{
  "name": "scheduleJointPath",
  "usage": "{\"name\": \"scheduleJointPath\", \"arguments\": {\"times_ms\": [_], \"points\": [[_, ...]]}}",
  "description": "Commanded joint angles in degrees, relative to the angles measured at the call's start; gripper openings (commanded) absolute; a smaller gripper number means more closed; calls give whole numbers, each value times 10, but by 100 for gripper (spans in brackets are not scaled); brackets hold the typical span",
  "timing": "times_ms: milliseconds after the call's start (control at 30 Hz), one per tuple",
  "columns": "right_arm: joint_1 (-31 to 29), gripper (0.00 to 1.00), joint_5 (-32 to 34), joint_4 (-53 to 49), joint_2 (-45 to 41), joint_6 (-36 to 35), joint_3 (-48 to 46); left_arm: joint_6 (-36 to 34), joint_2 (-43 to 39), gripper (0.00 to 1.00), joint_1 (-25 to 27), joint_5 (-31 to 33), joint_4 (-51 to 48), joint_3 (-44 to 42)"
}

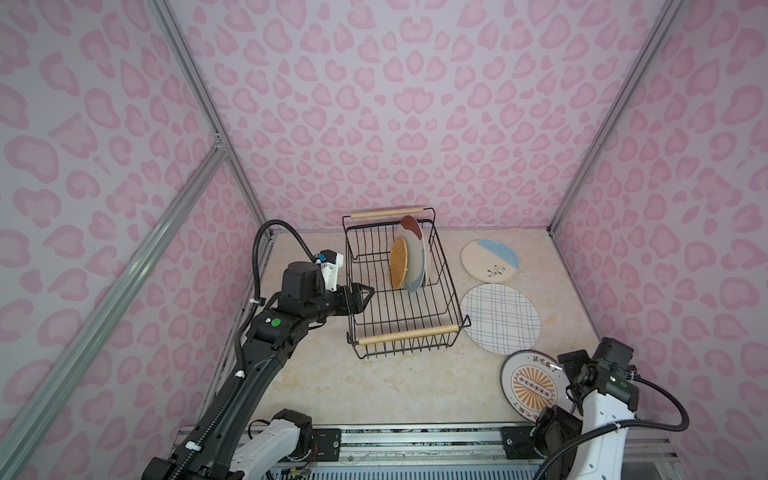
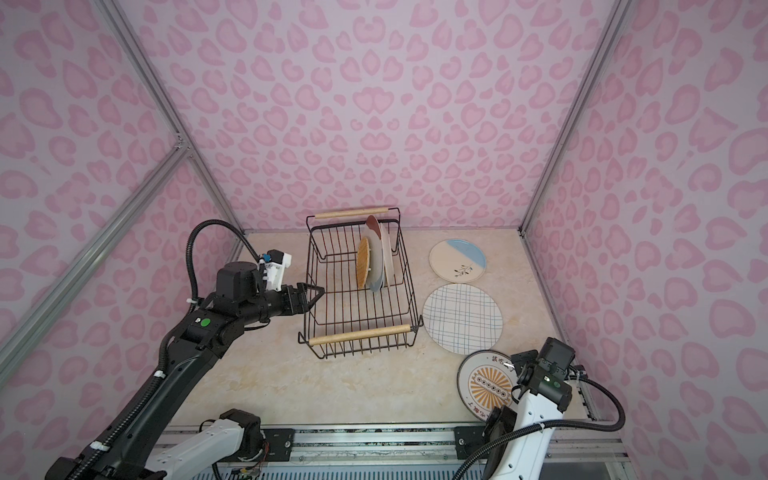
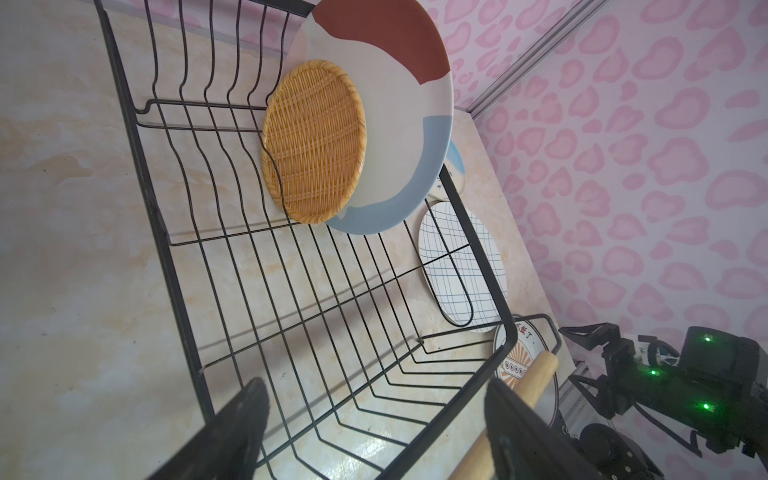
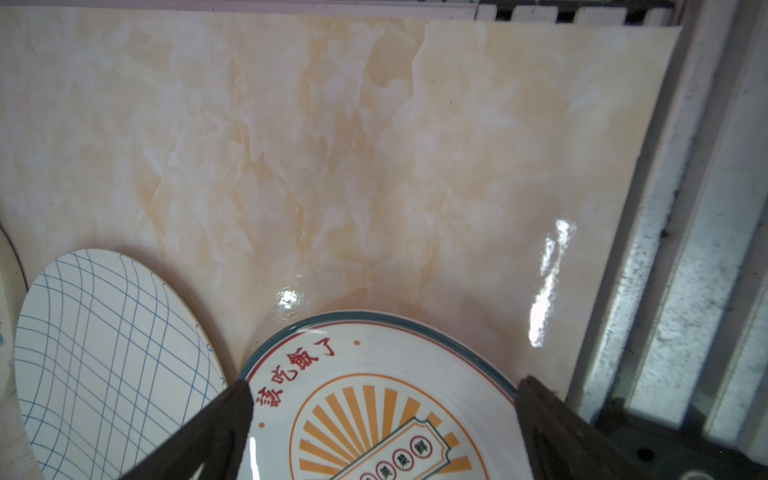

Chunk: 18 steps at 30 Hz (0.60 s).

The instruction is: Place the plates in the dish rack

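The black wire dish rack (image 1: 409, 335) (image 2: 359, 335) stands mid-table. A woven-look plate (image 1: 398, 262) (image 3: 316, 141) and a colour-blocked plate (image 1: 413, 249) (image 3: 407, 108) stand on edge in it. Right of it, flat on the table, lie a cream-and-blue plate (image 1: 489, 260), a blue-gridded plate (image 1: 500, 318) (image 4: 108, 357) and an orange sunburst plate (image 1: 532, 386) (image 4: 374, 415). My left gripper (image 1: 365, 297) (image 3: 376, 390) is open and empty at the rack's left wall. My right gripper (image 1: 567, 365) (image 4: 384, 388) hangs open just over the sunburst plate's right edge.
Pink patterned walls with aluminium posts close in three sides. A metal rail (image 1: 415, 440) runs along the front edge and carries both arm bases. Bare marble tabletop (image 1: 332, 382) lies in front of the rack.
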<state>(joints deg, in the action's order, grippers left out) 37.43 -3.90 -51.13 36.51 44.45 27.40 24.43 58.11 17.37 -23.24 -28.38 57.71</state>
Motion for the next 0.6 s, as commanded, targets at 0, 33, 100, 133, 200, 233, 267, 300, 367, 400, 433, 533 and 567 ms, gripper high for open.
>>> {"name": "scheduleJointPath", "arguments": {"times_ms": [0, 33, 100, 133, 200, 233, 267, 300, 367, 400, 433, 533, 567], "points": [[3, 98, 13, -12, 8, 10, -10, 2, -5, 83, 0, -7, 18, -3], [4, 98, 7, -8, 14, 12, -16, 1, -7, 83, 0, -5, 18, -3], [4, 98, -9, -1, 28, 13, -28, 1, -10, 84, 0, -1, 18, -4], [4, 98, -17, 3, 34, 14, -32, 1, -11, 84, 0, 0, 18, -4], [4, 97, -28, 9, 34, 13, -36, 1, -11, 84, 0, 0, 18, -4], [4, 97, -30, 11, 29, 15, -37, 1, -10, 84, 0, 0, 18, -4], [4, 97, -35, 13, 25, 18, -38, 1, -9, 84, 0, 0, 18, -4], [4, 97, -41, 16, 25, 21, -40, 2, -9, 84, -1, 0, 18, -4], [4, 97, -63, 31, 33, 25, -49, 2, -8, 84, -1, 0, 18, -3], [4, 97, -71, 39, 38, 28, -54, 2, -8, 84, -1, 0, 18, -3], [4, 97, -84, 49, 42, 29, -59, 1, -7, 84, -1, 0, 18, -3], [-3, 96, -103, 69, 39, 43, -70, 2, -4, 84, -1, 0, 18, -3], [-12, 96, -106, 73, 35, 51, -71, 2, -2, 84, -1, -1, 18, -3]]}}
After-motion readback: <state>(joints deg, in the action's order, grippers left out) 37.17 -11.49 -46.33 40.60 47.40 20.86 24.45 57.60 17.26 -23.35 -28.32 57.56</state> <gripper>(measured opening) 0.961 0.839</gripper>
